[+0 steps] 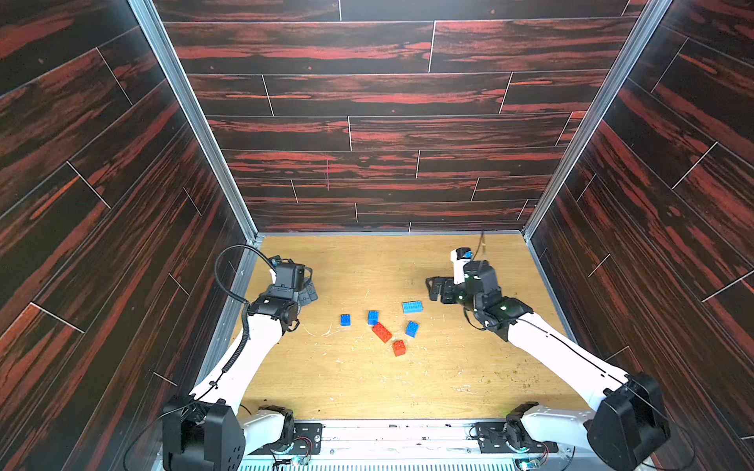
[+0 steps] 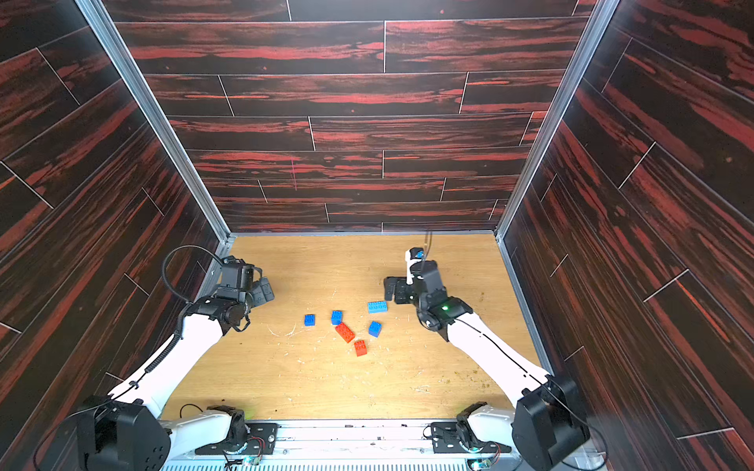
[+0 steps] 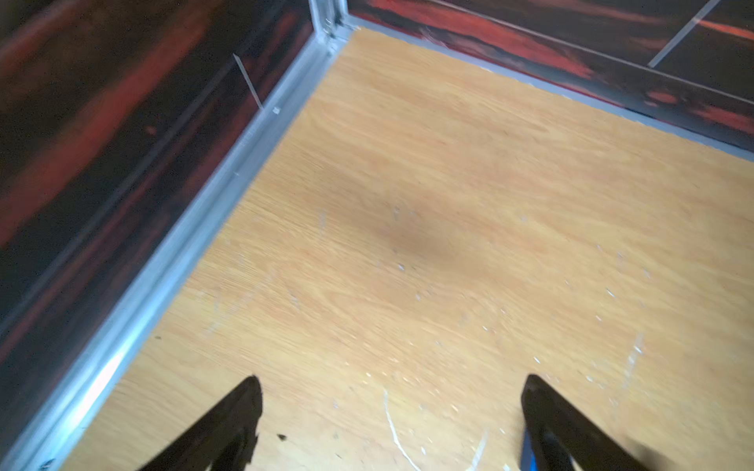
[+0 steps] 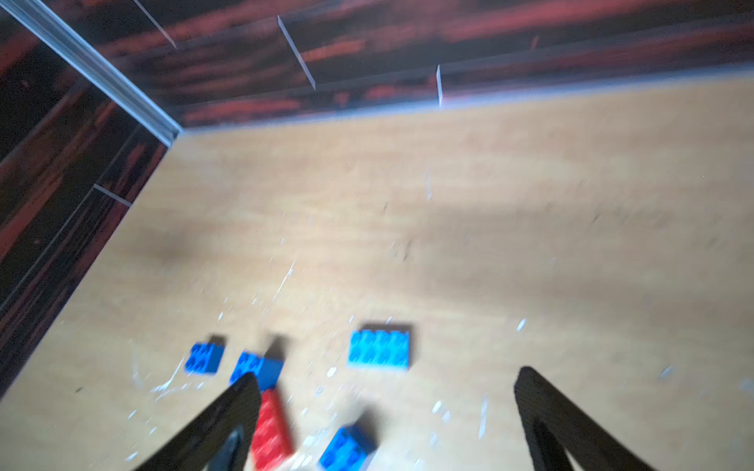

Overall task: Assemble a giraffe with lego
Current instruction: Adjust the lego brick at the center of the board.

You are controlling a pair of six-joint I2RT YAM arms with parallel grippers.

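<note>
Red and blue lego [image 1: 381, 332] is found scattered loose on the table [image 1: 326, 387], nothing joined yet, with left gripper [image 1: 308, 290] and right gripper [image 1: 438, 290] held spread and empty.

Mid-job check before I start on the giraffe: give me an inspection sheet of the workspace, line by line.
Surface: wooden table, scratched.
Job's things: six loose bricks, none joined: three dark blue bricks, light blue brick, long red brick, small red brick.
Clutter: white specks and crumbs; nothing else seen.
Grippers: left gripper open, empty, near the left wall; right gripper open, empty, near the light blue brick.
Cables: coiled cable on the left arm; thin cable along the right arm; both away from the bricks.
Surroundings: dark red plank walls, metal frame posts.
</note>
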